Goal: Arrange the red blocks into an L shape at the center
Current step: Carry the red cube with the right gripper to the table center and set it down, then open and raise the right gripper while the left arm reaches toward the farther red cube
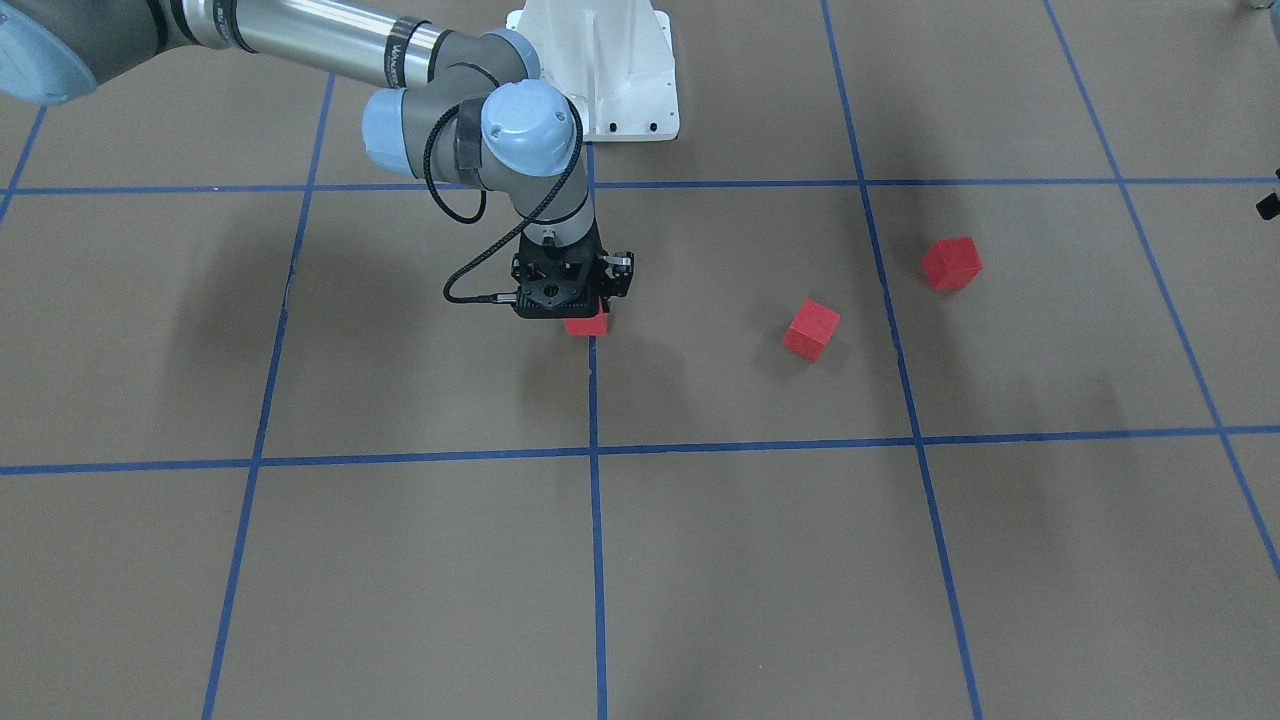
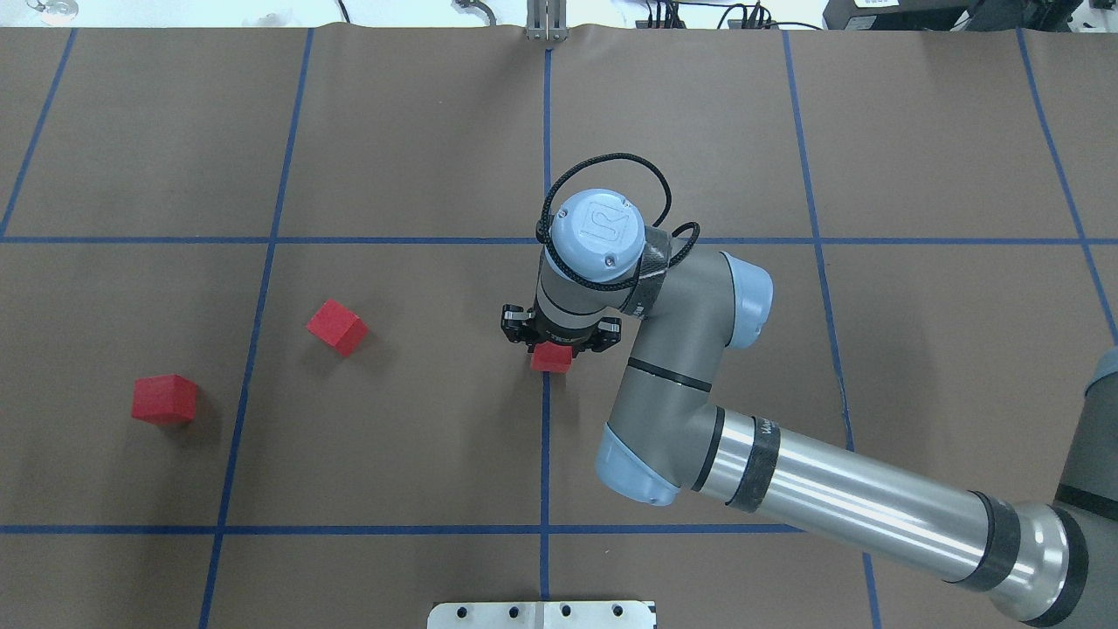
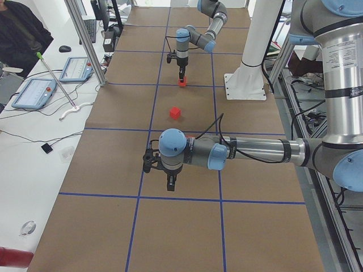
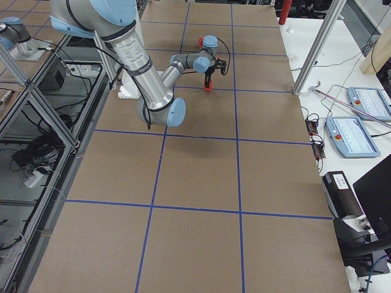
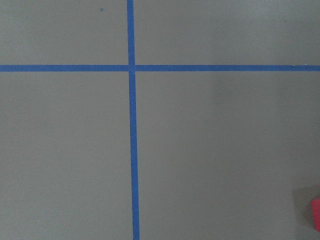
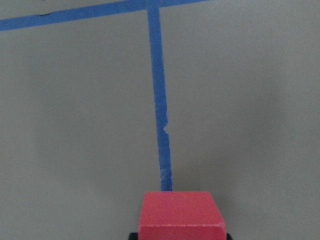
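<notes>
Red cube (image 2: 552,358) on ctr tape line (image 2: 545,454), 2nd cube (image 2: 337,327), 3rd cube (image 2: 163,399), both apart, robot's L side

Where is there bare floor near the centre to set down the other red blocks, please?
Bare floor lies between the held block in the right gripper and the nearest loose block, and along the tape line toward the robot. Right of that line, the arm crowds the space.
</notes>
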